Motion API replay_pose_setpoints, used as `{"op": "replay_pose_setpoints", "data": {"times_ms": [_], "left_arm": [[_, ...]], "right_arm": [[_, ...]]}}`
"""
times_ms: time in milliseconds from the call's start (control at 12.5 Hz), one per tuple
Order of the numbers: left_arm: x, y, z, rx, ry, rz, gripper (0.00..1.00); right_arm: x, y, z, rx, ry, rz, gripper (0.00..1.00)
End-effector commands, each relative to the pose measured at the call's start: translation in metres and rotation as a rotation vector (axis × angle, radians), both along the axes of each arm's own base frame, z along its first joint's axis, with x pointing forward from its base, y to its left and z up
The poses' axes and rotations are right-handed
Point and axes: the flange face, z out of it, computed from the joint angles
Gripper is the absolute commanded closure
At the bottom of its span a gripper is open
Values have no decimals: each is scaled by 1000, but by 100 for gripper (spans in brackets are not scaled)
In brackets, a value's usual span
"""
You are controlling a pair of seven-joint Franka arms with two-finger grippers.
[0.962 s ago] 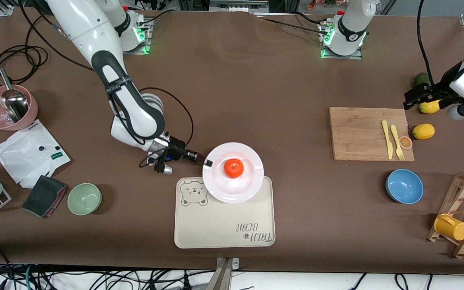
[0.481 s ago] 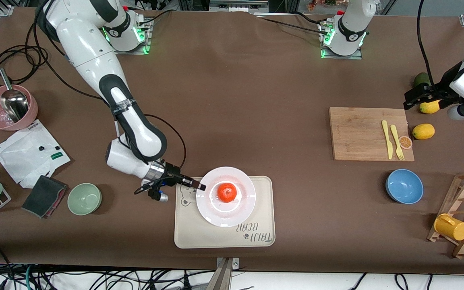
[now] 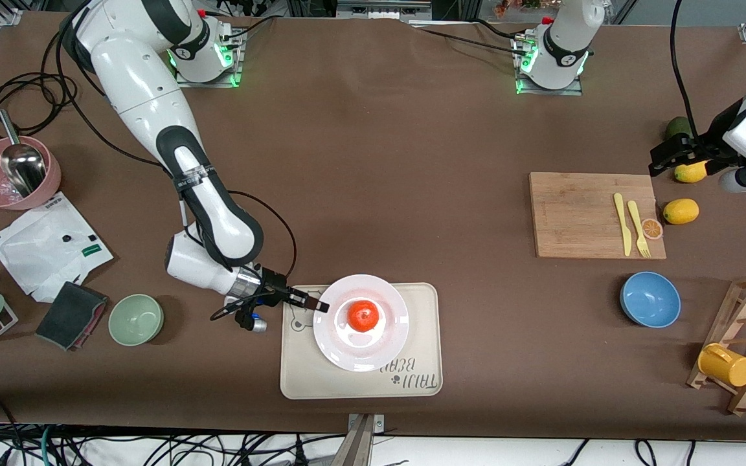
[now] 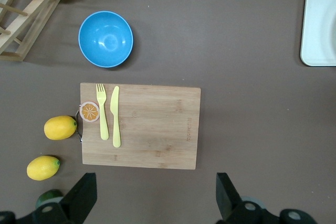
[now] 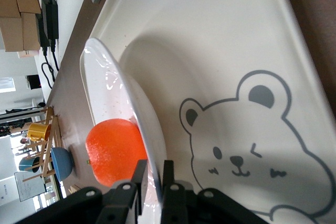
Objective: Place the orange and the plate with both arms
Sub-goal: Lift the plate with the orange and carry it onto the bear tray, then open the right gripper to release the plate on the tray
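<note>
Front view: my right gripper (image 3: 320,306) is opening to let go of the plate (image 3: 361,322) at its rim, on the side toward the right arm's end of the counter (image 3: 412,142). The plate sits over the tray (image 3: 360,382) with the orange (image 3: 363,316) on its middle; bare tray shows nearer the camera. My left gripper (image 3: 671,155) waits over the lemon (image 3: 690,171), fingers apart, holding nothing.

Left wrist view: board (image 4: 152,129), blue bowl (image 4: 105,39), open counter between.

Right wrist view: fingers (image 5: 139,174) are opening around the plate's edge above the bear print (image 5: 247,145).
</note>
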Motion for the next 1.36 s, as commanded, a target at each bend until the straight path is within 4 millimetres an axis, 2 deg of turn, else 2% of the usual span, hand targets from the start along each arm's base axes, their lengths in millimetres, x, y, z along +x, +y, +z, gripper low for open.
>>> {"op": "replay_pose_setpoints", "data": {"times_ms": [0,80,160,321,561,641,721,882,962,1122,1282], "left_arm": [[2,2,6,18,4,-19,0],[2,2,6,18,4,-19,0],[2,2,6,20,4,-19,0],[2,2,6,20,4,-19,0],[2,1,5,18,7,-19,0],[2,0,5,17,7,-14,0],[2,-1,5,17,7,-17,0],[2,-1,5,17,7,-19,0],[2,0,5,17,7,-20,0],[1,0,4,14,13,-22,0],[1,-1,5,14,16,-22,0]], "right_arm": [[0,1,-1,-46,-24,56,70],[2,2,6,-101,-61,110,62],[1,2,13,-155,-95,167,51],[0,-6,29,-272,-151,259,41],[-5,-17,54,-346,-184,313,35],[-9,-17,64,-362,-193,337,13],[-15,-23,76,-399,-207,363,0],[-41,-37,114,-468,-223,402,0],[-49,-68,131,-520,-214,397,0],[-81,-95,182,-633,-195,522,0],[-103,-126,236,-762,-95,587,0]]}}
